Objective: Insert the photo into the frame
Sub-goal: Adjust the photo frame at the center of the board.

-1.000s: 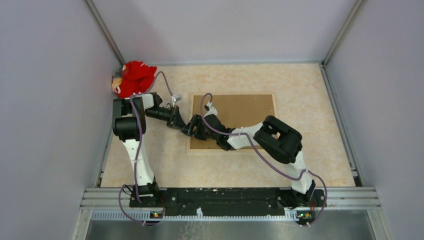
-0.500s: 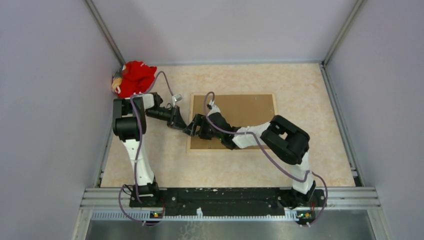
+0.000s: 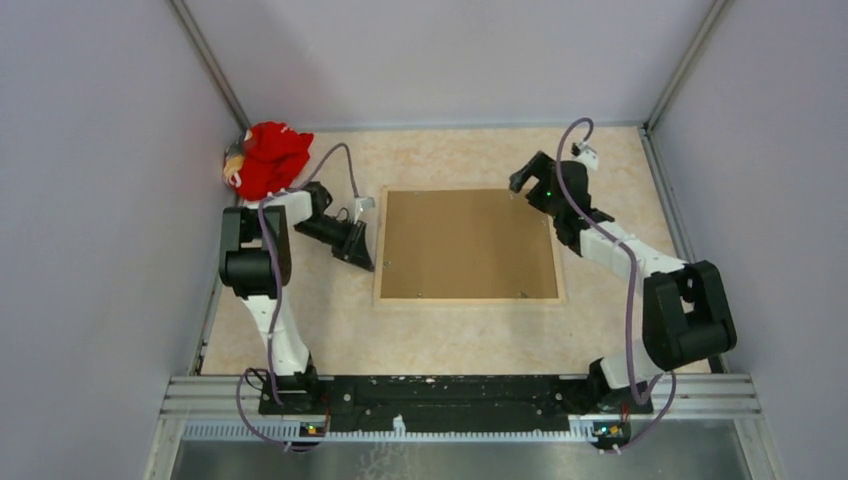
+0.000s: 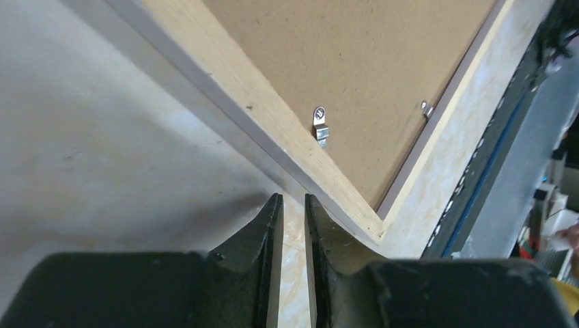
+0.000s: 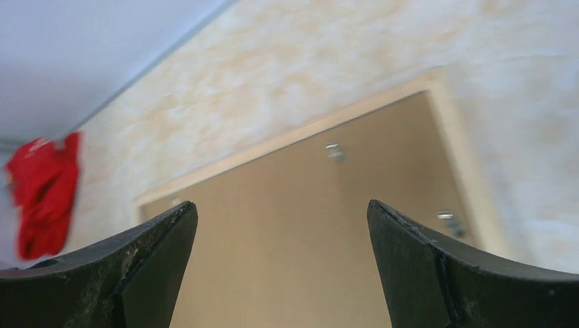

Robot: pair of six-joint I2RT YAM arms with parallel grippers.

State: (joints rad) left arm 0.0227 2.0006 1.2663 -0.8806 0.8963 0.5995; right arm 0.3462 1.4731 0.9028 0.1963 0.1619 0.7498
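Note:
The frame (image 3: pixel 470 300) lies face down mid-table, its light wood rear edges up, with the plain brown backing board (image 3: pixel 465 243) set in it. The photo is not in view. My left gripper (image 3: pixel 362 258) sits low on the table just outside the frame's left edge, near the front-left corner. In the left wrist view the gripper (image 4: pixel 290 199) has its jaws almost together with nothing between them, beside the wood edge (image 4: pixel 273 116). My right gripper (image 3: pixel 522 181) hovers over the frame's far right corner. It is wide open and empty (image 5: pixel 281 205) above the board (image 5: pixel 307 225).
A red cloth bundle (image 3: pixel 268 157) lies in the far left corner and also shows in the right wrist view (image 5: pixel 42 184). Small metal clips (image 4: pixel 319 126) sit along the inside of the frame's rear edge. Walls enclose the table on three sides.
The right arm has swung away from the frame's left edge, next to the left gripper, to the far right corner. The left gripper has shifted slightly.

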